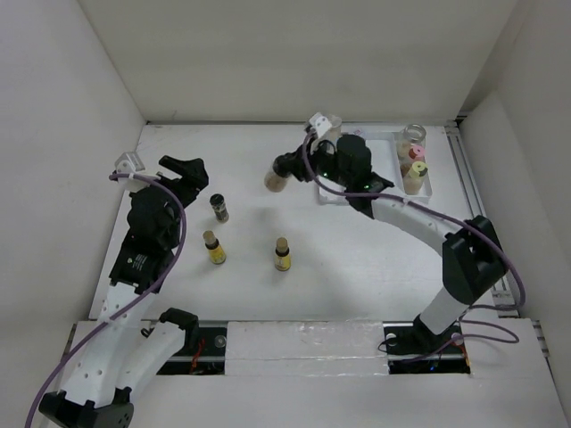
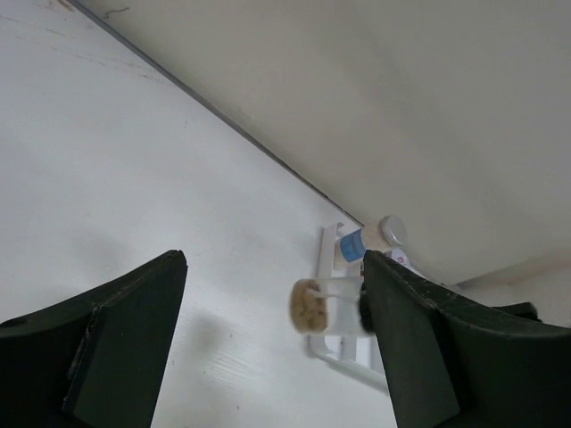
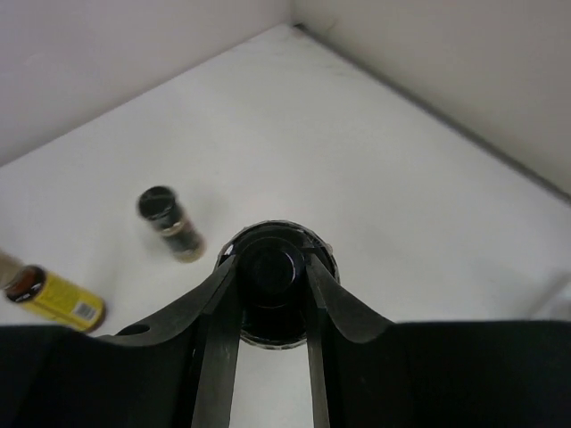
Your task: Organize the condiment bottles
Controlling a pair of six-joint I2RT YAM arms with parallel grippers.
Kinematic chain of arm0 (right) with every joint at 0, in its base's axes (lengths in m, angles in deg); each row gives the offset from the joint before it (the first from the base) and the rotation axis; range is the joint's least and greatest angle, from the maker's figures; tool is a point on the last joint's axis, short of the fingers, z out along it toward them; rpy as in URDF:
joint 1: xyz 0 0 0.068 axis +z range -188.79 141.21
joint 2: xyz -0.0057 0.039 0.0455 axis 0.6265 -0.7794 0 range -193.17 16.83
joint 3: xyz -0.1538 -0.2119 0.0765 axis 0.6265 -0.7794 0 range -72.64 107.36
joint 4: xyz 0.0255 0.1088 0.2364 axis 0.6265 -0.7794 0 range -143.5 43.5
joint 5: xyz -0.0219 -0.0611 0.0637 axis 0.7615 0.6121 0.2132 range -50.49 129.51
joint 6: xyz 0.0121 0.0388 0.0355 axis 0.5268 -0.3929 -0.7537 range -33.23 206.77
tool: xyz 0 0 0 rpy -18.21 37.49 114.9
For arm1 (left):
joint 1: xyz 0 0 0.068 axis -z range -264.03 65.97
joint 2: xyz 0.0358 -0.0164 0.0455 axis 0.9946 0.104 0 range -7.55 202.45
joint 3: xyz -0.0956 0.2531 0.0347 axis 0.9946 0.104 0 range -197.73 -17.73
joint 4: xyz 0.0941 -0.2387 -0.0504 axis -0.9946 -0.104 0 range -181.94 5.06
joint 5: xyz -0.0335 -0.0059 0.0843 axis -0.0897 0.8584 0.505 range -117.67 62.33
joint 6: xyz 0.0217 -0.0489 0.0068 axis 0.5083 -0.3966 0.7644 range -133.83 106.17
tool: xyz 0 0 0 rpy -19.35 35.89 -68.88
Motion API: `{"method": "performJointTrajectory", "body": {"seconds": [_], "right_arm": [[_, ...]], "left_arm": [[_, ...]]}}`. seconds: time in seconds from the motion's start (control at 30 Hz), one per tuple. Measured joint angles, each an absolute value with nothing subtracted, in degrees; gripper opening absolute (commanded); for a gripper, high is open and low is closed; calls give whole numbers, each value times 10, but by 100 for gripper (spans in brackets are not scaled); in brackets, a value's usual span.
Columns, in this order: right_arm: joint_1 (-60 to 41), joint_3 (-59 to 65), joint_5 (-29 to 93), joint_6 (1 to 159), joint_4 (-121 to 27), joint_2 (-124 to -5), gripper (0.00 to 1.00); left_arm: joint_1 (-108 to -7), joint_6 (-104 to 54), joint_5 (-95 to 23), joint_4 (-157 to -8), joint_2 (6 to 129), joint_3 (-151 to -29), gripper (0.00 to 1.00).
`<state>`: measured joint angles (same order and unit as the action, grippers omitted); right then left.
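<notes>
The right gripper (image 3: pixel 270 267) is closed narrow on the black cap of a clear jar (image 1: pixel 276 182) with tan contents, one finger on each side of the cap. The jar hangs at the far centre of the table (image 1: pixel 357 276); its base is clear of the surface. The step in hand appears to be a transfer of this jar to the white tray (image 1: pixel 431 181), which lies just to the right at the far edge and already holds several bottles (image 1: pixel 415 169). The next move likely calls for a carry to the right with the grip kept firm, then a descent into a free slot without striking the bottles standing there. The left gripper (image 1: pixel 187 174) stands wide and empty at the far left, with the held jar in line beyond its fingers. On the table between the arms stand a dark-capped bottle (image 1: pixel 219 207) and, nearer, two yellow-labelled bottles (image 1: pixel 214 248), all awaiting pickup.
</notes>
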<state>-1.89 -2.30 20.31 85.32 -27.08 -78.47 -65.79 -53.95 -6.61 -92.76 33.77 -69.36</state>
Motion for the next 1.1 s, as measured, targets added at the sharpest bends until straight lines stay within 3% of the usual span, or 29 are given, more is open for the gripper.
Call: {"method": "performJointTrajectory", "body": {"seconds": [0.5,0.87,1.0,1.1], "right_arm": [[-314,-20,432,843,-364,-732,2],[-369,147,407,836,-386,-943,2],[-369,188,404,840,-404,-994,4],[-368,209,404,843,-414,-1018,13]], "left_arm": [[-658,-540,-46,-935,335,-695,75],[-658,-533,-60,-934,348,-695,75],[-658,-526,-72,-924,355,-695,75],[-658,-522,-82,-920,366,-695,75]]}}
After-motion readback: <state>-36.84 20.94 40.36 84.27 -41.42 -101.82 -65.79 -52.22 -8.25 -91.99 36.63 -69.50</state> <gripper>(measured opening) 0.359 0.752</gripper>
